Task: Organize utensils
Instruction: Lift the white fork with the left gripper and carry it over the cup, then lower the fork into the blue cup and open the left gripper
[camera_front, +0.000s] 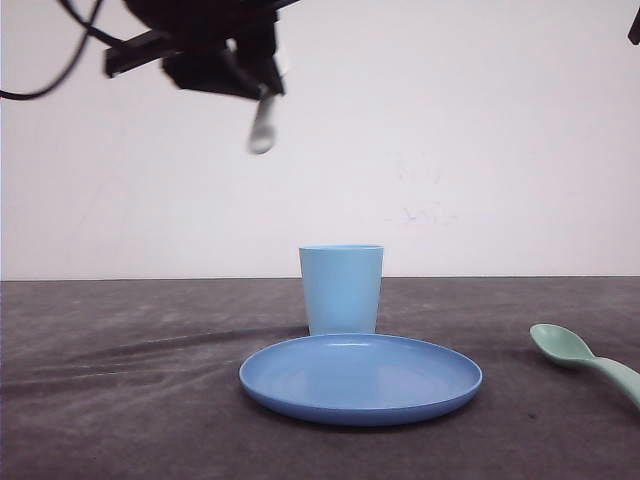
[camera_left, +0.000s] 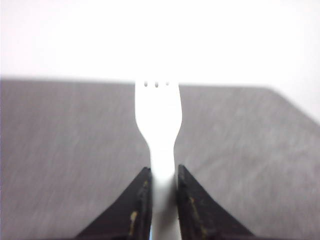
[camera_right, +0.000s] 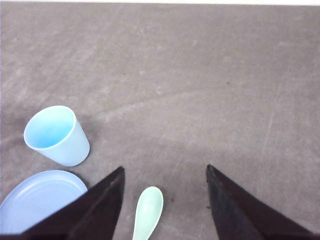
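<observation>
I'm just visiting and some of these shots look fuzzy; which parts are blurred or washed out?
Left wrist view: the white plastic fork clamped in the left gripper is soft, its tines fading into the overexposed wall. Front view: the fork's hanging end is smeared. Right wrist view: the mint-green plastic spoon looks sharp.

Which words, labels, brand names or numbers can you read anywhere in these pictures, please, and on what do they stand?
None can be read.
The cup, plate, spoon and fork are plain, with no print.
Faint grey marks on the wall behind the cup form no legible letters.
</observation>
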